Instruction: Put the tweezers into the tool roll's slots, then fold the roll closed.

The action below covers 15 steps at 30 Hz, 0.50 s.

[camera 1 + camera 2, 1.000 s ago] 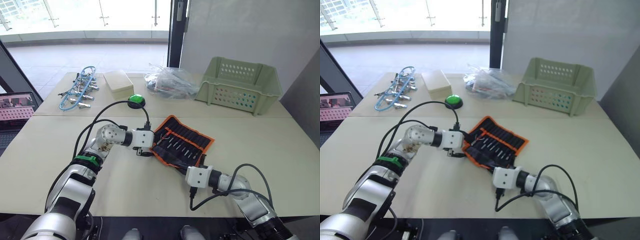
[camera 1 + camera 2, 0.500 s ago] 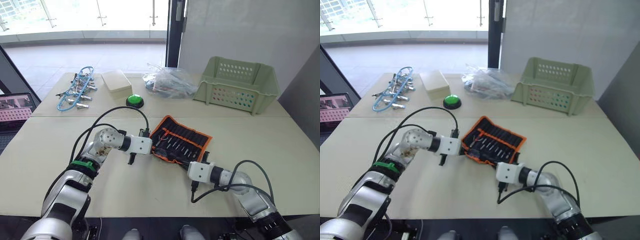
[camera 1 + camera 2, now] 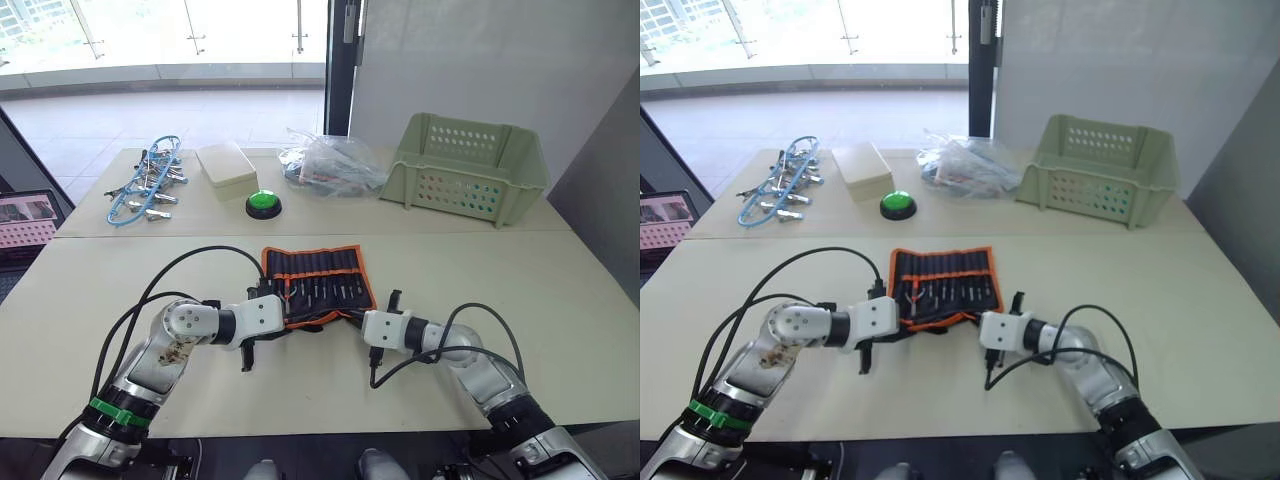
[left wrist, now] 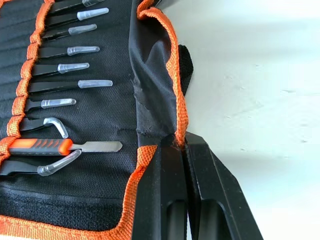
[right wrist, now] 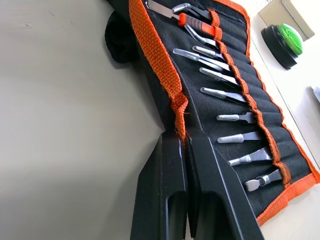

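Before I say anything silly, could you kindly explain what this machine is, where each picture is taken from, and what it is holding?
It is a humanoid robot with two arms, each ending in a two-fingered black claw. The two wide pictures come from cameras in its head, looking down over a table. The two close-ups come from a camera on each wrist, looking along that claw's fingers.

In front of it lies the tool roll, a black fabric pouch with orange edging, opened flat, with slim tools tucked in its slots. The left claw and the right claw are each shut on the roll's near orange edge.

Farther back lie clips with blue cables, a beige box, a green button, a plastic bag and a green basket.
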{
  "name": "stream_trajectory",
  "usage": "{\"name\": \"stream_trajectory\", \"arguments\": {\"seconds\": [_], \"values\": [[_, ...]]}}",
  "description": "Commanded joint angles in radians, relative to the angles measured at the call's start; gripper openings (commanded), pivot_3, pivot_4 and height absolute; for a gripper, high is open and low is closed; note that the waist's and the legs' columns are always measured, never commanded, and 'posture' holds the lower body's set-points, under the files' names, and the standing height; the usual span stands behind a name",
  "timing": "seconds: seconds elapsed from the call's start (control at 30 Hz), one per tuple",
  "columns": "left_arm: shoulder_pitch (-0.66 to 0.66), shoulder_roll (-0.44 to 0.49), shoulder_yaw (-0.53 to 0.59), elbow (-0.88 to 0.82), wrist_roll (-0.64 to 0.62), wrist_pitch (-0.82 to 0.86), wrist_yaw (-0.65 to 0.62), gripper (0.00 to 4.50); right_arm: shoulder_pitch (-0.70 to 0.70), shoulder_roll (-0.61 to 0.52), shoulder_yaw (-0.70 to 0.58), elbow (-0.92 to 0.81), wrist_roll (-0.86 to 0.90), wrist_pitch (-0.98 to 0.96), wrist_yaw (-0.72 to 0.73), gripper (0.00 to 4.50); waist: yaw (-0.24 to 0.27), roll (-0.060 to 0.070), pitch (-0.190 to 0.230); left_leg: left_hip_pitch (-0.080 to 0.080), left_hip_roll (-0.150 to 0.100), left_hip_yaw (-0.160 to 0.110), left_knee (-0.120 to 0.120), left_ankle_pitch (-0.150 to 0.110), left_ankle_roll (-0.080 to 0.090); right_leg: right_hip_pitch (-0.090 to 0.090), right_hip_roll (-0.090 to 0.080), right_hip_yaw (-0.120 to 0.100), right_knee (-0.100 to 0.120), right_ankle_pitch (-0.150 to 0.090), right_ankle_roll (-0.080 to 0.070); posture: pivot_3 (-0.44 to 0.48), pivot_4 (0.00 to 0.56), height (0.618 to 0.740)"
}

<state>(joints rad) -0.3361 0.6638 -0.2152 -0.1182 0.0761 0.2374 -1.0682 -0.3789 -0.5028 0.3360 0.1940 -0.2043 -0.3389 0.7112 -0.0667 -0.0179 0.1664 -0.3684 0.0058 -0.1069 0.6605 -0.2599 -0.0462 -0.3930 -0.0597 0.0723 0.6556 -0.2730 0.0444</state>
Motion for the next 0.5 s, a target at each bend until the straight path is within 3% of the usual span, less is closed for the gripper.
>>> {"name": "stream_trajectory", "arguments": {"seconds": [0.03,0.3,0.5], "values": [[0.055,0.047,0.049,-0.052,-0.004,0.059,0.036,0.02,0.058,-0.050,-0.021,-0.109,0.100,-0.001,0.094,0.00,0.001,0.000,0.000,0.000,0.000,0.000,0.000,0.000,0.000,0.000,0.000,0.000,0.000,0.000,0.000,0.000,0.150,0.740],[0.190,0.075,0.158,-0.184,-0.120,0.158,0.087,0.02,0.175,-0.130,-0.061,-0.293,0.260,0.169,0.218,0.00,0.009,0.000,0.000,0.000,0.000,0.000,0.000,-0.001,0.001,0.000,0.000,0.000,0.000,0.000,0.000,0.000,0.150,0.740],[0.145,0.055,0.163,-0.113,-0.148,0.140,0.140,0.02,0.127,-0.106,-0.058,-0.287,0.299,0.238,0.219,0.00,0.023,0.000,0.000,0.000,0.000,0.000,0.000,0.000,0.001,0.000,0.000,0.000,-0.001,0.000,0.000,0.000,0.150,0.740]]}}
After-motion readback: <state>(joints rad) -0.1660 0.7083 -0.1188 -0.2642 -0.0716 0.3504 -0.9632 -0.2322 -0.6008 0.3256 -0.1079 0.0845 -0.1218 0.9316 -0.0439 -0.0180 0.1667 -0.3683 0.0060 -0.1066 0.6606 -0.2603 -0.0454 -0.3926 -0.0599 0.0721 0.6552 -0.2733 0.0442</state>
